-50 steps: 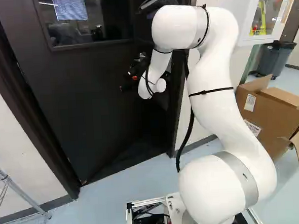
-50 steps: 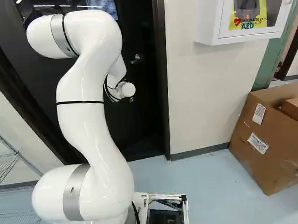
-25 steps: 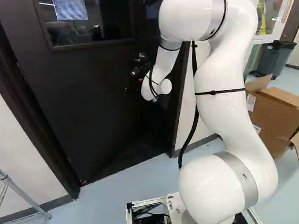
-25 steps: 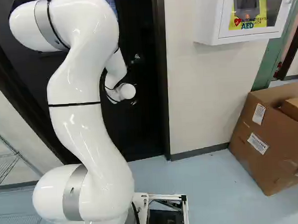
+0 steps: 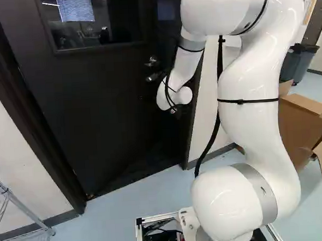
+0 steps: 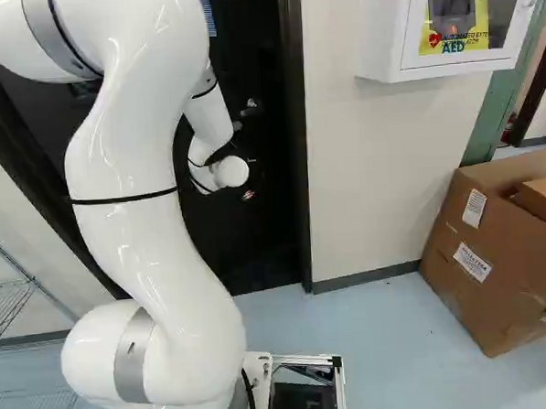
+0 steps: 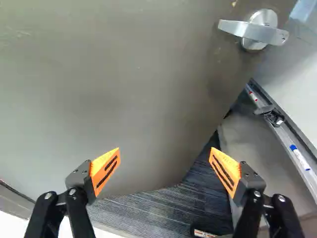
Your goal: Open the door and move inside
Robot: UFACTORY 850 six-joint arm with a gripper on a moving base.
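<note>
Door [image 5: 95, 113] is ahead of the base, on the left of the left base view. It looks ajar — past its free edge the wrist view shows dark carpet [image 7: 163, 213] and a ledge with markers [image 7: 282, 134], so I read it as swinging inward, away from us.

Lever handle [image 7: 252, 32] sits near that free edge, nothing on it. With a gap showing, the latch is likely clear, so no need to hold the lever.

Gripper [image 7: 166, 153] is wide, nothing between the orange pads, facing the panel by the free edge, apart from the lever. Sensible spot: far from the likely hinge side, so a push there needs less force. Can't tell if anything touches the panel.

Arm [image 5: 249, 131] is bent up and over, wrist low in front of the door — probably to keep push reach in hand. Base [image 6: 336, 389] sits back on the floor, outside the doorway.

Judgement: opening partly done, moving in not started. Next, push the panel further, then drive. Risks: door swinging back, or elbow or base clipping the frame [image 6: 299, 194]. Cardboard box [image 6: 486, 248] is well off to the side, out of the way.
</note>
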